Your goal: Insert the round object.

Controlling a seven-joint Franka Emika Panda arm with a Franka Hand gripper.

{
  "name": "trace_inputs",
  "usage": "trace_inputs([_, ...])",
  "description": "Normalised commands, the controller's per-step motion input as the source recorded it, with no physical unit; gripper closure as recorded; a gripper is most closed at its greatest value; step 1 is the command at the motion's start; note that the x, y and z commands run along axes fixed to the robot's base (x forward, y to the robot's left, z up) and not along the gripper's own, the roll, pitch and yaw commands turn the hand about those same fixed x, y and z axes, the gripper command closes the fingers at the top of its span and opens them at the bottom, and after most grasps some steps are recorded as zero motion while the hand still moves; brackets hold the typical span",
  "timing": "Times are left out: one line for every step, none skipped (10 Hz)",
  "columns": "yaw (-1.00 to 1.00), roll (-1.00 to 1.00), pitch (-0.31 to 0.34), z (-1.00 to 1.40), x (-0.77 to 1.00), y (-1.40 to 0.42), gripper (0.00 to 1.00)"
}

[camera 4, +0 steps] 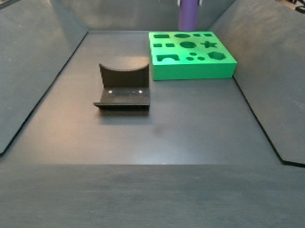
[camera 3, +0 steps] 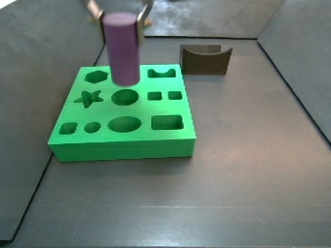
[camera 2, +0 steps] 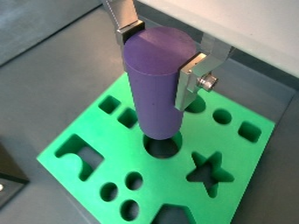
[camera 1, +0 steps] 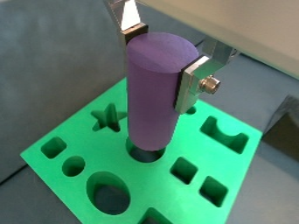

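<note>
The round object (camera 1: 158, 92), a matte purple upright cylinder peg, is held at its top between my gripper (camera 1: 160, 54) fingers in both wrist views (camera 2: 158, 83). It hangs upright just over a round hole (camera 2: 163, 145) in the middle of the green block (camera 1: 70, 149), its lower end clear above the hole's rim. In a side view the peg (camera 3: 122, 48) stands over the round hole (camera 3: 124, 98) of the green block (camera 3: 123, 136). In a side view only the peg's lower part (camera 4: 190, 13) shows above the green block (camera 4: 191, 55). The silver finger plates (camera 1: 194, 83) press both sides of the peg.
The green block has several cut-outs: star (camera 2: 208, 171), squares, hexagon, oval (camera 3: 124, 124), arch. A dark brown curved block (camera 3: 204, 58) sits behind the green block; it also shows in a side view (camera 4: 121, 85). Grey walls enclose the floor.
</note>
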Motion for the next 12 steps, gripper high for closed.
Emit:
trace_inputs([0.00,-0.07,-0.043,-0.45,0.00,0.00,1.00])
trace_inputs([0.00,0.00,0.000,-0.27,0.00,0.02,1.00])
trace_inputs([0.00,0.09,0.013,-0.37,0.07,0.03,1.00])
trace_inputs([0.00,0.18,0.000,-0.43,0.00,0.07,1.00])
trace_inputs([-0.01,0.10,-0.004,-0.46,-0.17,0.06,1.00])
trace_inputs([0.00,0.09,0.000,-0.51,0.00,0.03,1.00])
trace_inputs([0.00,0.03,0.000,-0.59,0.15,0.00,1.00])
trace_inputs([0.00,0.02,0.000,-0.73,0.26,-0.04,1.00])
trace_inputs([0.00,0.07,-0.003,-0.76,0.24,-0.05,1.00])
trace_inputs([0.00,0.15,-0.073,-0.81,0.00,0.00,1.00])
trace_inputs([0.00,0.13,-0.163,-0.88,-0.23,0.00,1.00])
trace_inputs([0.00,0.10,-0.171,-0.92,-0.30,0.00,1.00])
